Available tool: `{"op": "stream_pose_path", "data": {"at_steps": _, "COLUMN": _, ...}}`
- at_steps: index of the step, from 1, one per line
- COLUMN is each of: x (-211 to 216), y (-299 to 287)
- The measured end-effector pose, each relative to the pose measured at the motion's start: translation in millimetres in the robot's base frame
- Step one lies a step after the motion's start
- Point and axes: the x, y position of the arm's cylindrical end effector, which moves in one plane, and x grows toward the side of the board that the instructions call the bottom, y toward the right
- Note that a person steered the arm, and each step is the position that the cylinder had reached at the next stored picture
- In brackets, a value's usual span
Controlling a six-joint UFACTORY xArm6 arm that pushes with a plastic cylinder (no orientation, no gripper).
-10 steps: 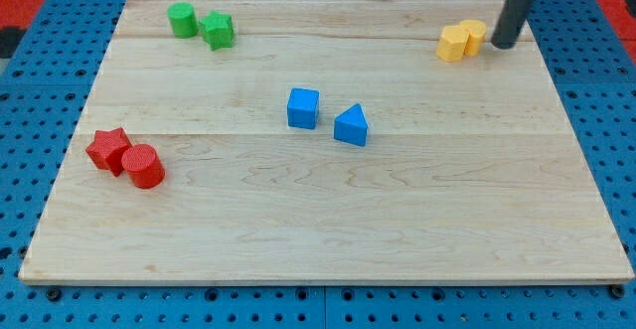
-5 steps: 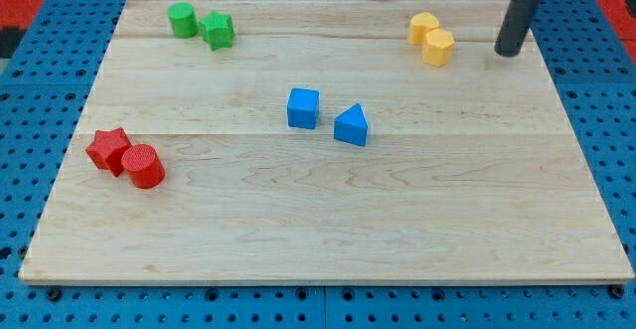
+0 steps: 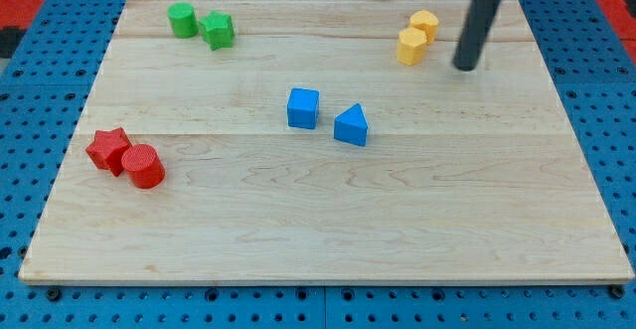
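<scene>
My tip (image 3: pixel 464 67) rests on the wooden board (image 3: pixel 318 220) near the view's top right. It touches nothing. Closest to it are two yellow blocks, a short way to its left: a yellow hexagonal block (image 3: pixel 411 46) and a yellow heart-shaped block just above it, the two touching. Near the board's middle sit a blue cube (image 3: pixel 303 107) and a blue triangular block (image 3: pixel 351 126), well below and left of the tip.
A green cylinder (image 3: pixel 181 19) and a green star block (image 3: pixel 218 30) lie at the view's top left. A red star block (image 3: pixel 108 150) and a red cylinder (image 3: pixel 143 166) sit together at the left edge. Blue pegboard surrounds the board.
The two yellow blocks slid left from beside the tip and turned. The tip itself has moved left and slightly down and now stands apart from them.
</scene>
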Motion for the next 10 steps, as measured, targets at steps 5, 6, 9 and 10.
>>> {"op": "stream_pose_path", "data": {"at_steps": 5, "x": -54.7, "y": -415.8}}
{"op": "stream_pose_path", "data": {"at_steps": 6, "x": -73.0, "y": -438.4}}
{"op": "stream_pose_path", "data": {"at_steps": 9, "x": -115.3, "y": -385.5}}
{"op": "stream_pose_path", "data": {"at_steps": 10, "x": -117.3, "y": -350.0}}
